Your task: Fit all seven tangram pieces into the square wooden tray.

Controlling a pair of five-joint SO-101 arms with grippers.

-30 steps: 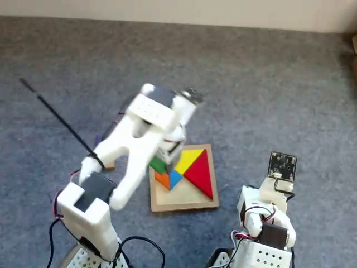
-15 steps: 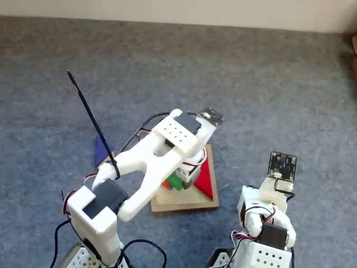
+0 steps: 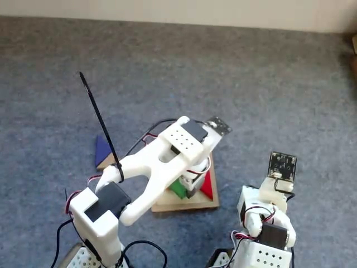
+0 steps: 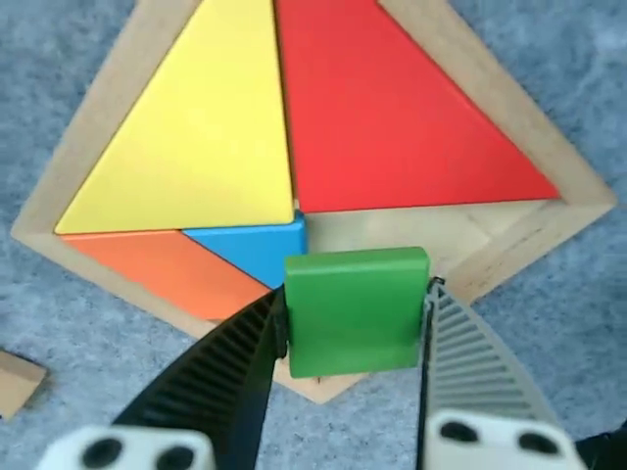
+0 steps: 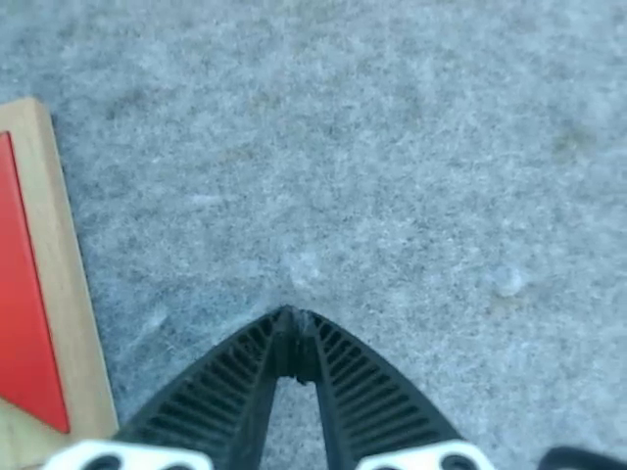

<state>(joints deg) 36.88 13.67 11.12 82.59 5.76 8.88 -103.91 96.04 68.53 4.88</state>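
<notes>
Left wrist view: green square piece [image 4: 355, 311] is clamped in your left gripper [image 4: 355, 305], a black finger [image 4: 230, 377] pressed on each opposite side. It's over the corner of the square wooden tray [image 4: 534, 227] nearest the fingers; can't tell if it touches the wood. Just past the fingertips a patch of the tray floor is bare. Blue triangle [image 4: 253, 250] lies in the tray right at one fingertip, touching the orange piece [image 4: 162, 274] beside it. Farther out from the fingers, yellow triangle [image 4: 196, 137] and red triangle [image 4: 392, 108] lie flat, short edges meeting. Tan piece [image 4: 15, 380] lies on the carpet [image 4: 578, 323] outside the tray, off to that same finger's side. High view: dark blue piece [image 3: 102, 148] is on the carpet, apart from the tray. Your right gripper [image 5: 296, 348] has its fingers together over carpet, with the tray rim off to one side.
</notes>
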